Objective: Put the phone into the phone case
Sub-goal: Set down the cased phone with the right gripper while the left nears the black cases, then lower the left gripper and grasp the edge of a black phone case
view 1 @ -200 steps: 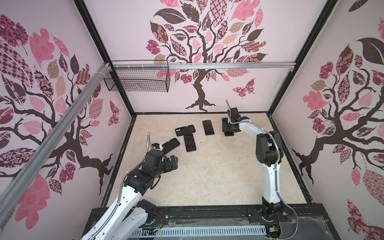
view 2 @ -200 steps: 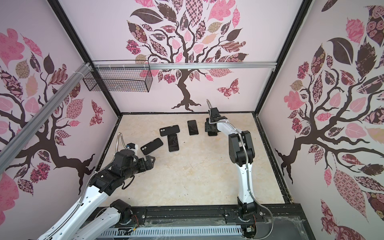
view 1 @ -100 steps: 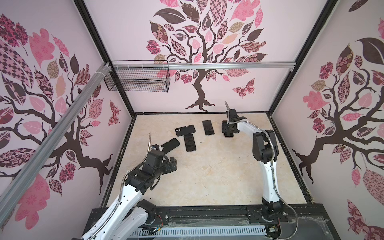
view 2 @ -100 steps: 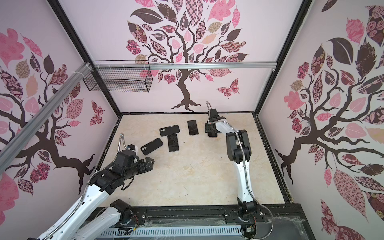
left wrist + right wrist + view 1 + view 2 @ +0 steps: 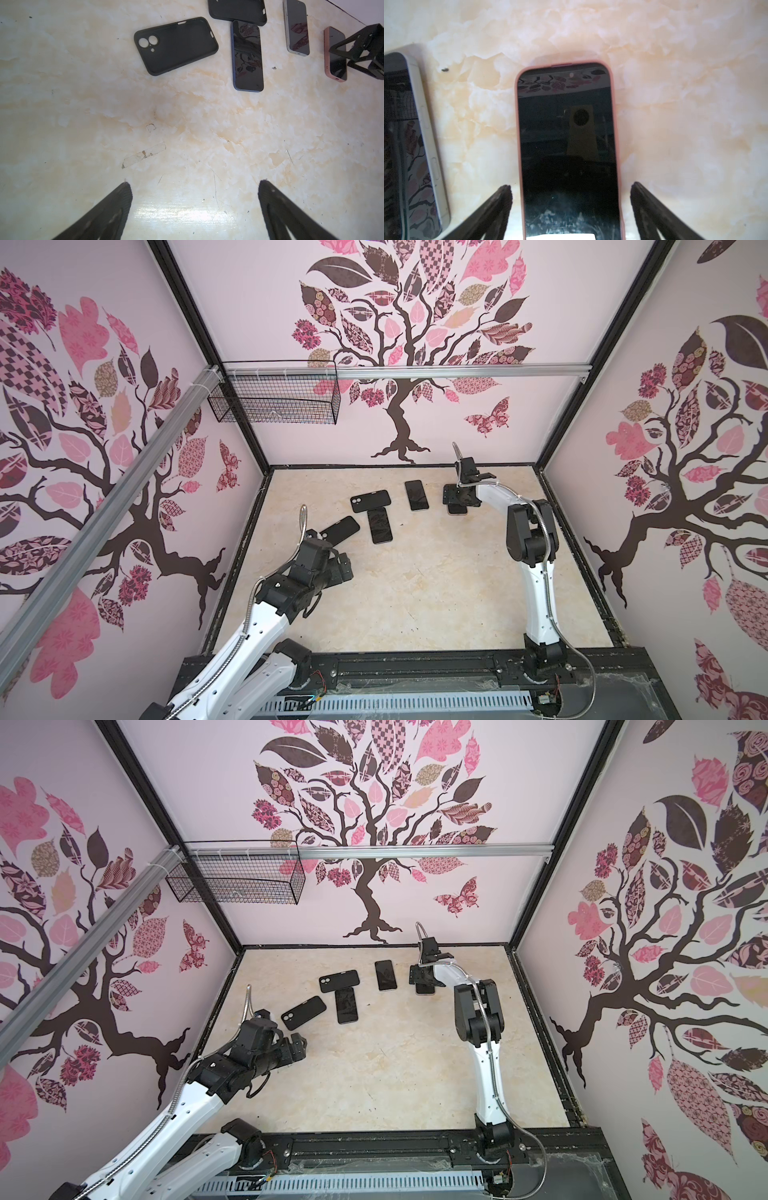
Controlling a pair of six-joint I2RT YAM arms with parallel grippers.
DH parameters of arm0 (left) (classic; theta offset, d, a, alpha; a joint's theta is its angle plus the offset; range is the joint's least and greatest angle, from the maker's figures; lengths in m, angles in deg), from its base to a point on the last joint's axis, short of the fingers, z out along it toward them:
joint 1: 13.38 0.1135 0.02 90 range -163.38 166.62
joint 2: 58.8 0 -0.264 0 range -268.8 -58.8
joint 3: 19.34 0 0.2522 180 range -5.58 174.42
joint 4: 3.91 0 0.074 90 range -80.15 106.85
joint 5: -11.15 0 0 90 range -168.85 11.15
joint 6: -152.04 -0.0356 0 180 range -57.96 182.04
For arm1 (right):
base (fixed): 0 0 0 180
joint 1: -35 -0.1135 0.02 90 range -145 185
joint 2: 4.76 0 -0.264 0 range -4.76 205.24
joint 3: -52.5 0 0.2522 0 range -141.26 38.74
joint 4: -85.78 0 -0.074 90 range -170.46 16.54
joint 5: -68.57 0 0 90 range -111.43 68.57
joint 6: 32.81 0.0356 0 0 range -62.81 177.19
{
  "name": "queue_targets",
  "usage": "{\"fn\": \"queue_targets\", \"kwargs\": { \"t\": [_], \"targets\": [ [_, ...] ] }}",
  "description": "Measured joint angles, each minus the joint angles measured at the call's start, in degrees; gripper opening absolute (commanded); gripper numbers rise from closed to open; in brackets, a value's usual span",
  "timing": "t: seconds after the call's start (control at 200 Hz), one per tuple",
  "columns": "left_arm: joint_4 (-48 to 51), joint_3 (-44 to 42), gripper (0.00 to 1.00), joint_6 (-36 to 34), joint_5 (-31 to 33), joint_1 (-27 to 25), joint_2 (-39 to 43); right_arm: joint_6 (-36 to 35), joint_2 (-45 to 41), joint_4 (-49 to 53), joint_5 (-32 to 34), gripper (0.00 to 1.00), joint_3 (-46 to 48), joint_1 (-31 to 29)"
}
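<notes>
Right gripper (image 5: 571, 186) hangs low over a pink-rimmed phone (image 5: 566, 135) lying screen-up on the marble-look bench (image 5: 685, 104). Its fingers (image 5: 494, 207) are spread to either side of the phone's long edges, a sliver of bench showing on each side, gripping nothing. Just beside the pink-rimmed phone lies a silver-edged phone (image 5: 415, 145). Beyond that, in a top view, a blue-edged phone (image 5: 380, 524) lies right against an empty black case (image 5: 370, 501). A second black case (image 5: 340, 529), also empty, with its inside facing up, lies farthest from the pink-rimmed phone. The left gripper (image 5: 194, 184) hovers well apart from the pink-rimmed phone over bare bench, fingers (image 5: 108, 207) wide apart and empty.
</notes>
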Motion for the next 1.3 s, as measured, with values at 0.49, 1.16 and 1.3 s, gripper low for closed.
{"fn": "queue_targets", "kwargs": {
  "t": [0.49,1.16,1.3],
  "targets": [
    [-3.72,4.57,0.97,1.97,5.84,2.25,-13.73,-2.89,-21.66,-3.52,-5.14,1.00,23.80,0.22],
    [-12.59,14.56,0.69,3.63,13.03,13.14,-41.18,-0.13,-55.56,-8.24,-15.26,1.00,55.28,-2.62],
    [-13.77,16.65,0.66,3.26,12.90,14.71,-45.81,-0.07,-58.88,-8.81,-17.09,1.00,56.70,-2.99]
  ]
}}
